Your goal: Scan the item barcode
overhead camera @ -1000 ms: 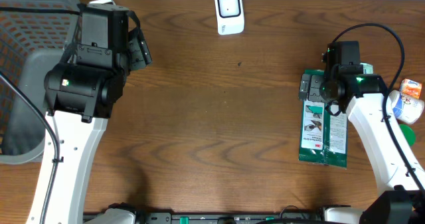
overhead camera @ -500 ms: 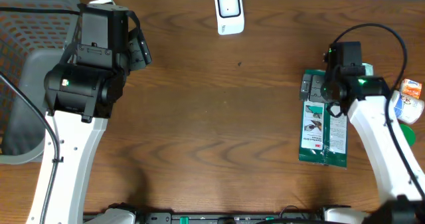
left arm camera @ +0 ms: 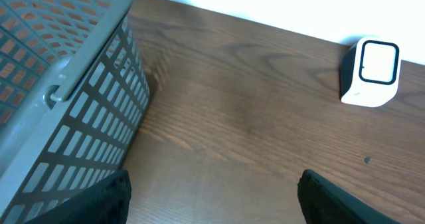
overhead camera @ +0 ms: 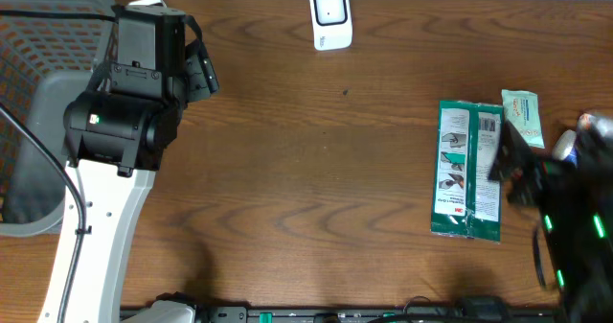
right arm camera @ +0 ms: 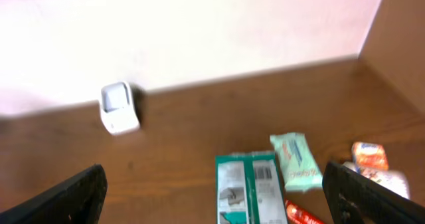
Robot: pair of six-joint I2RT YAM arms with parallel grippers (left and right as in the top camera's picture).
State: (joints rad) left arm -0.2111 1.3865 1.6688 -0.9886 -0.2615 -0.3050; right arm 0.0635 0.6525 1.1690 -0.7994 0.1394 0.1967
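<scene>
Green packet (overhead camera: 467, 170), flat on the surface (overhead camera: 316, 170) at right of the overhead frame, barcode end uppermost: probably light, limp, slick film, best pinched across a long edge clear of the barcode; right pincer (right arm camera: 214, 177) and left pincer (left arm camera: 216, 197) both released, empty.

Up on the left, with left gripper (left arm camera: 214, 187) open, holding nothing. Blurred low on the right, with right gripper (right arm camera: 216, 184) wide open.
</scene>
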